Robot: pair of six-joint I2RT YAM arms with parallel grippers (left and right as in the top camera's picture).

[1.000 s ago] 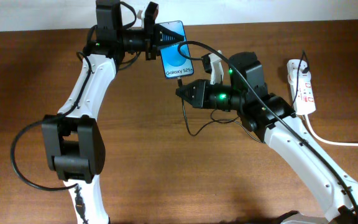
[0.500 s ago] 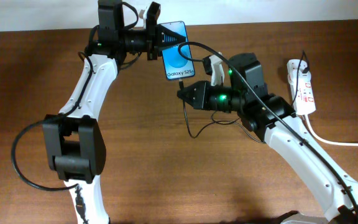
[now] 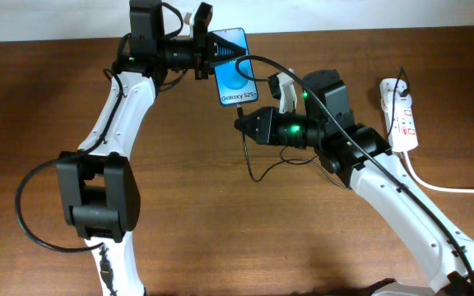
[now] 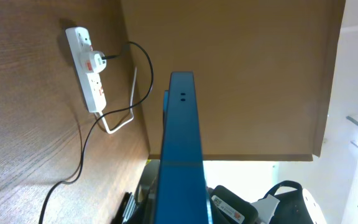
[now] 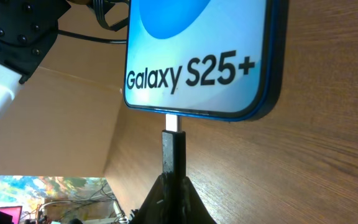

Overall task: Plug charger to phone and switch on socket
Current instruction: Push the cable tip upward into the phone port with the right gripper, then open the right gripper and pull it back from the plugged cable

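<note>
The phone (image 3: 233, 78) has a bright blue screen and a white "Galaxy S25+" strip. My left gripper (image 3: 220, 48) is shut on its upper end and holds it above the table; the left wrist view shows it edge-on (image 4: 180, 143). My right gripper (image 3: 243, 125) is shut on the charger's black plug body (image 5: 173, 152), just below the phone (image 5: 197, 56). The metal tip (image 5: 174, 122) meets the phone's bottom edge at the port. The thin black cable (image 3: 249, 160) loops under my right arm. The white socket (image 3: 401, 115) lies at the far right.
The socket's thick white cord (image 3: 443, 187) runs off to the right edge. In the left wrist view the socket (image 4: 89, 68) shows red switch marks, with a black lead plugged into it. The table's far edge and a white wall lie behind the phone.
My right gripper has stayed still at the phone's bottom edge with the plug. The left arm and phone have not moved.
</note>
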